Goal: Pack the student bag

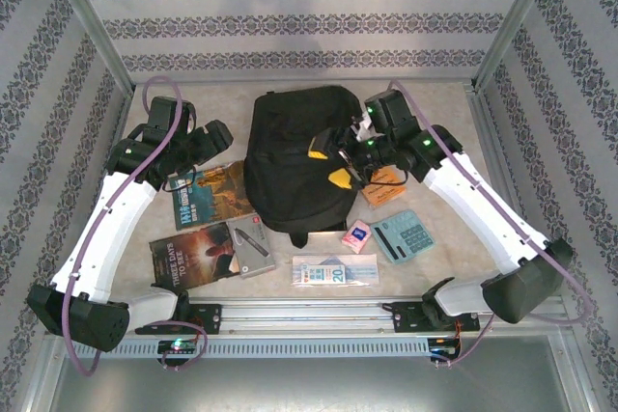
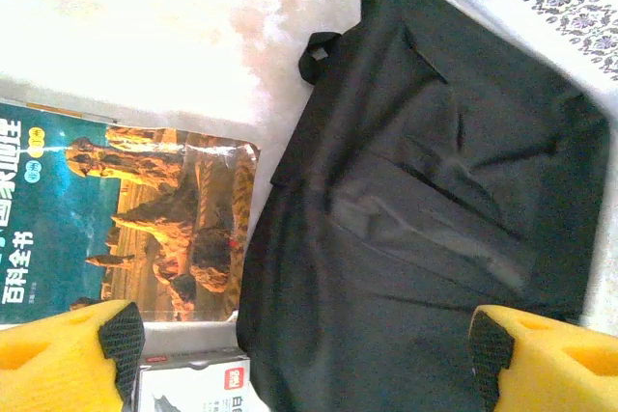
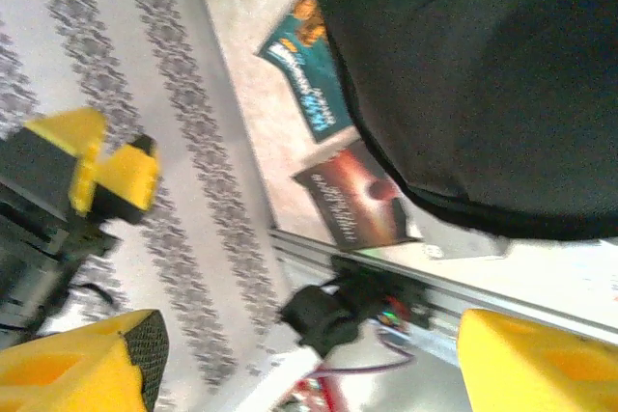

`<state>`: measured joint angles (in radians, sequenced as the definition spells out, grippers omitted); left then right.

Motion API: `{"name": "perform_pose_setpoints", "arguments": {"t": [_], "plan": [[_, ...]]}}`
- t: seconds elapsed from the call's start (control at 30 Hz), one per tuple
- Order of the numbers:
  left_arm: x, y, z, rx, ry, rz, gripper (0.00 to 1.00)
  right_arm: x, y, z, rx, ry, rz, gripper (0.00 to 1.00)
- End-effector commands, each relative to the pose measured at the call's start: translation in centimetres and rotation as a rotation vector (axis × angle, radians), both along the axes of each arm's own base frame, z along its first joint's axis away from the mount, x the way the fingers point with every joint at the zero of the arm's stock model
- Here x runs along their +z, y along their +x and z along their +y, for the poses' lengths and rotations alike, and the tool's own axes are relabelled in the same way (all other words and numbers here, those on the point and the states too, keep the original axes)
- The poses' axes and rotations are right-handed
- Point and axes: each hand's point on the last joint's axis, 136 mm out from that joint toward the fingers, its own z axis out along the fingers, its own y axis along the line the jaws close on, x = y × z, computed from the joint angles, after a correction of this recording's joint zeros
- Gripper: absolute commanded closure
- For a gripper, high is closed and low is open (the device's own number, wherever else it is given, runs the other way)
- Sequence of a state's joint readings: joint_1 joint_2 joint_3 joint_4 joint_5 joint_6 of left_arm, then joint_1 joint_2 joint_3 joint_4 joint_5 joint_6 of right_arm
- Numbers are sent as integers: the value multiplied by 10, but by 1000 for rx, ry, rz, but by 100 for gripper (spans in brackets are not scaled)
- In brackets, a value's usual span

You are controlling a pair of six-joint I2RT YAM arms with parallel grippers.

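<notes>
Tabletop [image 1: 217, 108]: carries all items, the smaller ones mostly in the near half

Student bag [image 1: 294, 156]: lies flat at the centre toward the far side, rounded top toward the arms. No opening is visible, and from these views I cannot tell whether a zip is undone.

Right hand [image 1: 328, 165]: poised over the bag's right flank, fingers spread wide, nothing between them.

Left hand [image 2: 304, 340]: above the bag's left edge, fingers likewise spread and empty.

Teal book [image 1: 208, 192]: just beside the bag's left edge. Dark book [image 1: 193, 256]: nearer the arms, a grey box [image 1: 251, 243] touching its right side.

Calculator [image 1: 403, 235], orange box [image 1: 386, 185], pink packet [image 1: 357, 236]: clustered near the bag's right side.

Risks, as judged:
- Soft fabric may bunch or drag under a pinch, so the whole bag shifts and pushes the small items about
- A finger may catch a strap or loop instead of the opening
- Thin books lying flat offer little edge to grasp
</notes>
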<state>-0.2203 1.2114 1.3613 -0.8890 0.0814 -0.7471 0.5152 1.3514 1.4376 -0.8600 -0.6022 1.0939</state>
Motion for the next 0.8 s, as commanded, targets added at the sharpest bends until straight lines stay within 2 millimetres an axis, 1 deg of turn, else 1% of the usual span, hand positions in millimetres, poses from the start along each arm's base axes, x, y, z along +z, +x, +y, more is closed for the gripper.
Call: {"name": "perform_pose_setpoints", "arguments": {"t": [0.0, 0.03, 0.1, 0.13, 0.2, 0.27, 0.3, 0.37, 0.43, 0.5, 0.53, 0.63, 0.7, 0.77], "plan": [[-7, -8, -1, -34, 16, 25, 13, -26, -30, -57, 86, -232, -35, 21], [-9, -7, -5, -44, 5, 29, 13, -36, -26, -71, 68, -302, -47, 23], [-17, -6, -15, -67, -24, 47, 15, -50, -10, -94, 41, -441, -106, 24], [-22, -5, -21, -81, -41, 60, 15, -54, 3, -104, 15, -504, -148, 26], [-29, -4, -36, -124, -59, 80, 17, -56, 33, -116, -28, -587, -249, 31], [-34, -3, -52, -174, -56, 96, 18, -63, 64, -122, -70, -631, -327, 36], [-37, -2, -58, -193, -55, 105, 19, -70, 75, -123, -82, -620, -329, 38], [-45, -1, -74, -241, -58, 131, 19, -85, 102, -115, -66, -547, -351, 39], [-50, 0, -89, -285, -59, 145, 20, -102, 120, -123, -52, -562, -326, 43], [-55, -1, -104, -327, -61, 167, 21, -117, 134, -124, -19, -535, -303, 45], [-57, -1, -111, -348, -65, 176, 22, -125, 140, -124, -9, -512, -286, 45], [-57, 0, -132, -415, -53, 180, 24, -142, 151, -111, 25, -371, -248, 47], [-56, 3, -146, -458, -60, 182, 25, -151, 153, -102, 39, -309, -213, 51], [-57, 5, -161, -500, -60, 188, 26, -155, 153, -95, 45, -268, -203, 55]]}}
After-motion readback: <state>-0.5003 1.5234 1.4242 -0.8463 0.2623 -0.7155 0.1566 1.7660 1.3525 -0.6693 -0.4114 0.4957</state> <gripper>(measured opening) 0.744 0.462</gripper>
